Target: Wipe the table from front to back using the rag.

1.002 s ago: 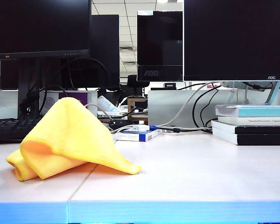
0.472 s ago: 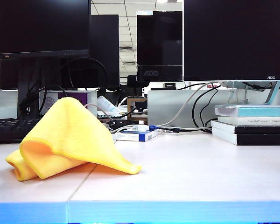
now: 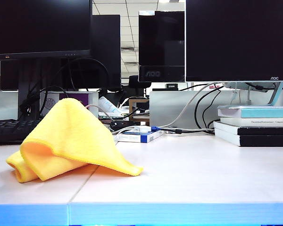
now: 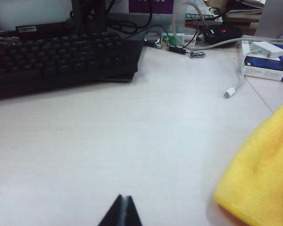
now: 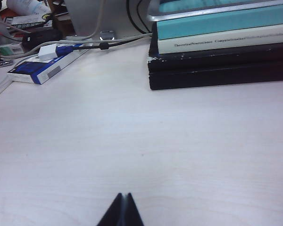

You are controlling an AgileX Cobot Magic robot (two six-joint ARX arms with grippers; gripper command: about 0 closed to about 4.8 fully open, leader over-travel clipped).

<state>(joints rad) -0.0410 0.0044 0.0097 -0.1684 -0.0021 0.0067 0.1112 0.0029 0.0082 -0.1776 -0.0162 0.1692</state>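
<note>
The yellow rag (image 3: 68, 141) lies bunched in a peaked heap on the left part of the pale table (image 3: 193, 169), across the seam. Neither arm shows in the exterior view. In the left wrist view my left gripper (image 4: 123, 197) is shut and empty above bare tabletop, and the rag (image 4: 262, 174) lies off to one side, apart from it. In the right wrist view my right gripper (image 5: 123, 195) is also shut with nothing in it, over bare table (image 5: 132, 141) short of a stack of books (image 5: 221, 52). No rag appears in that view.
A black keyboard (image 4: 56, 56) lies at the back left. A blue-and-white box (image 3: 139, 136) and loose cables (image 4: 236, 84) sit behind the rag. Stacked books (image 3: 254, 125) stand at the back right, with monitors (image 3: 238, 40) behind them.
</note>
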